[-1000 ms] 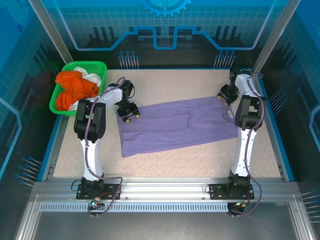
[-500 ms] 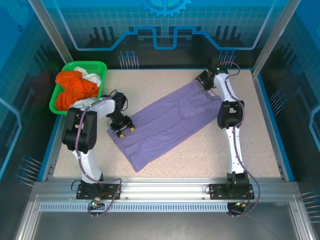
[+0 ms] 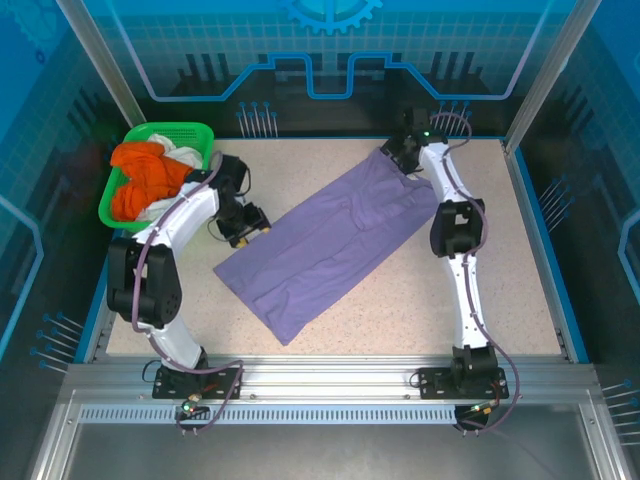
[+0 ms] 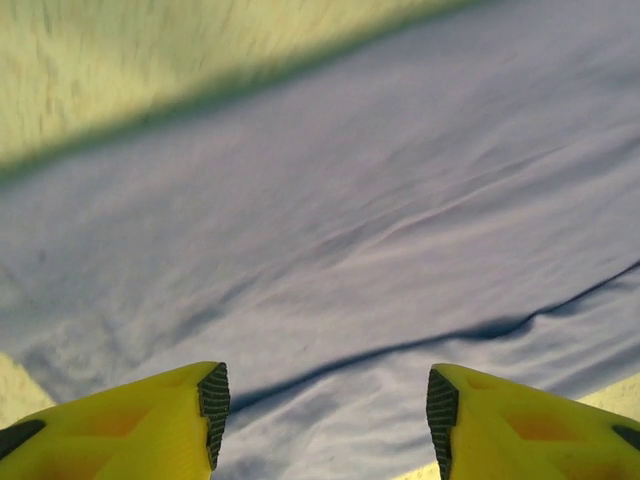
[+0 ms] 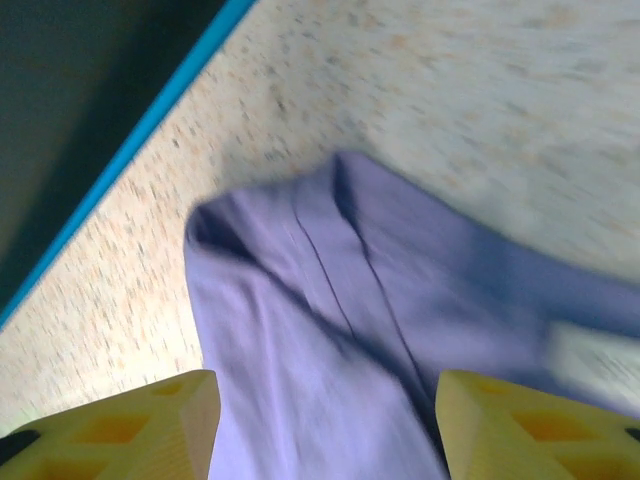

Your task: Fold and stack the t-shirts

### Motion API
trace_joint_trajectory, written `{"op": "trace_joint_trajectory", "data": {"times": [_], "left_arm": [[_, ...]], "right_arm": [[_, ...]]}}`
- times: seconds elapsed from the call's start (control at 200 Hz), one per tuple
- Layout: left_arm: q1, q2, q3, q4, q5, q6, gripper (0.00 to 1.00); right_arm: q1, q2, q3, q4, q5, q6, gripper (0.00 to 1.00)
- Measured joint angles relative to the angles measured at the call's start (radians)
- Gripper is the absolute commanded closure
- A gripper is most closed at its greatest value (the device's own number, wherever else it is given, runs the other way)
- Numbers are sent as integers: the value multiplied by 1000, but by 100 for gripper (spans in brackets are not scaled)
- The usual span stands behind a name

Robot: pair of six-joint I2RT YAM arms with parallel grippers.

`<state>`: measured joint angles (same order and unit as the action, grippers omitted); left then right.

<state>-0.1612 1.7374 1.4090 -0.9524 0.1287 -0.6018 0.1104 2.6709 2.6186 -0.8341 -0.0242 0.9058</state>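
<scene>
A lavender-purple t-shirt (image 3: pixel 330 240), folded into a long strip, lies diagonally across the table from near left to far right. My left gripper (image 3: pixel 245 222) hovers over the strip's left edge. In the left wrist view it (image 4: pixel 328 405) is open, and the wrinkled purple cloth (image 4: pixel 350 230) lies flat below its yellow fingers. My right gripper (image 3: pixel 393 155) is at the strip's far end. In the right wrist view it (image 5: pixel 328 420) is open above the bunched cloth end (image 5: pixel 330 330). Orange t-shirts (image 3: pixel 150 180) and a white one (image 3: pixel 185 152) sit bundled in the basket.
The green mesh basket (image 3: pixel 160 130) stands at the far left corner, just behind my left arm. A blue rim (image 3: pixel 330 138) borders the speckled table (image 3: pixel 420 290). The far blue edge (image 5: pixel 150 120) runs close to my right gripper.
The purple shirt has swung from lying across the table to a diagonal. My right gripper moved left and toward the back edge with its end. Both grippers' jaws have spread and let go of the cloth.
</scene>
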Motion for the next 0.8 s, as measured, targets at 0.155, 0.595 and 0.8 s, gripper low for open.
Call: {"op": "trace_joint_trajectory", "data": {"times": [0.155,0.595,0.8], "left_arm": [[-9,133,86,16,-105,53,47],[-29,265,-32,73,-163,72,46],[-83,168,-179,132,-90,32,46]], "right_arm": [[0,-450,-499,-26,86,-37,36],[101,-465,-860,-53,96,-5,34],[140,-324,-636,-101,112,-6,35]]}}
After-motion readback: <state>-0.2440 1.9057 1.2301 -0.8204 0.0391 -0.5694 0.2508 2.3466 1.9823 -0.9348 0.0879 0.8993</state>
